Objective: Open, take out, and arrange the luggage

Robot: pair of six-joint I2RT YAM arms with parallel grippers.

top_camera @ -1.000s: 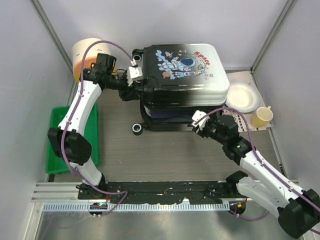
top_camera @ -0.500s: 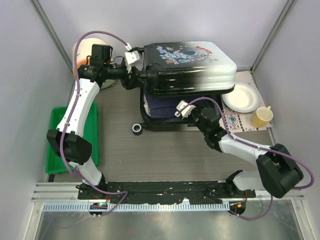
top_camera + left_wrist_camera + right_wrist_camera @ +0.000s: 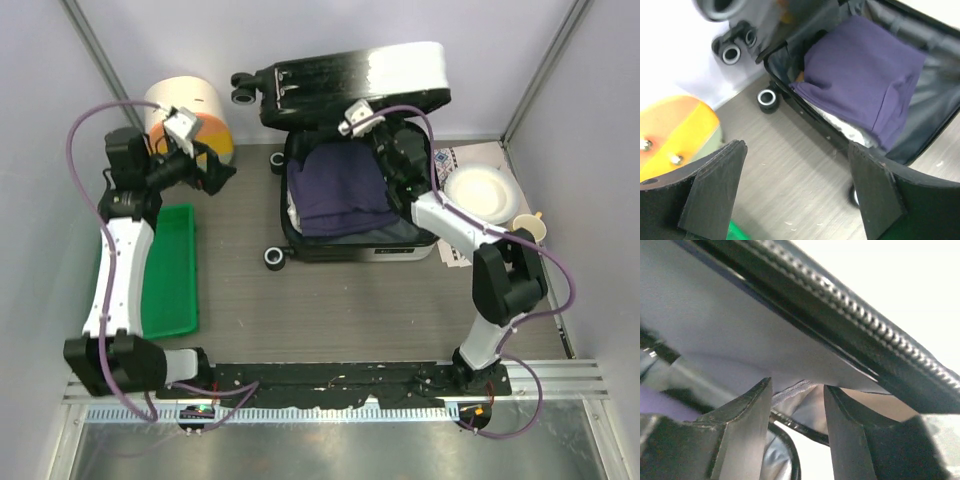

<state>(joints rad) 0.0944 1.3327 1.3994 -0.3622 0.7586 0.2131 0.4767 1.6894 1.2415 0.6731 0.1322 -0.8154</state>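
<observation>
The luggage (image 3: 350, 75) stands open at the back of the table. Its white-to-black lid is raised upright, and the base (image 3: 300, 245) holds a folded purple garment (image 3: 338, 192) on dark lining. My right gripper (image 3: 385, 140) is up under the lid, jaws open, with its fingertips (image 3: 752, 405) against the lid's grey lining (image 3: 715, 320) just below the zipper rim (image 3: 850, 315). My left gripper (image 3: 220, 166) is open and empty, left of the luggage and apart from it. In the left wrist view it (image 3: 797, 146) hovers over bare table, with the garment (image 3: 860, 75) ahead.
A cream-and-orange cylinder (image 3: 190, 105) stands behind the left gripper. A green tray (image 3: 165, 270) lies at the left. A white plate (image 3: 480, 190) and a yellow cup (image 3: 527, 228) sit on a patterned mat (image 3: 452, 165) to the right. Black wheels (image 3: 272, 258) stick out at the luggage's left side.
The lid swung from nearly shut to upright. My left gripper let go of it and drew back to the left. My right gripper moved in under the lid and rose with it.
</observation>
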